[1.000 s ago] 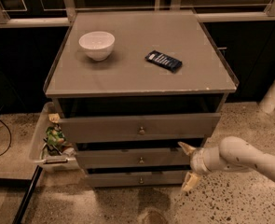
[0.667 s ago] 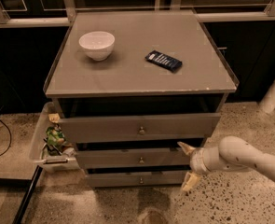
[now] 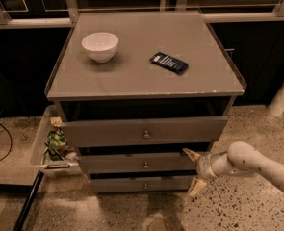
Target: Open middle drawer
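The grey cabinet (image 3: pixel 146 76) has three drawers. The middle drawer (image 3: pixel 132 163) is a flat grey front with a small round metal knob (image 3: pixel 146 165) at its centre, under the taller top drawer (image 3: pixel 144 131) and above the narrow lowest drawer (image 3: pixel 141 184). My gripper (image 3: pixel 192 171) is at the right end of the middle drawer, on a pale arm (image 3: pixel 257 166) coming in from the right. Its fingers (image 3: pixel 190 154) are spread apart, one up by the drawer's top right corner, one down by the lowest drawer. It holds nothing.
A white bowl (image 3: pixel 100 46) and a dark flat packet (image 3: pixel 169 62) lie on the cabinet top. A pale bin (image 3: pixel 41 143) with bright wrappers stands at the cabinet's left. A white post (image 3: pixel 283 96) stands at the right. Speckled floor lies in front.
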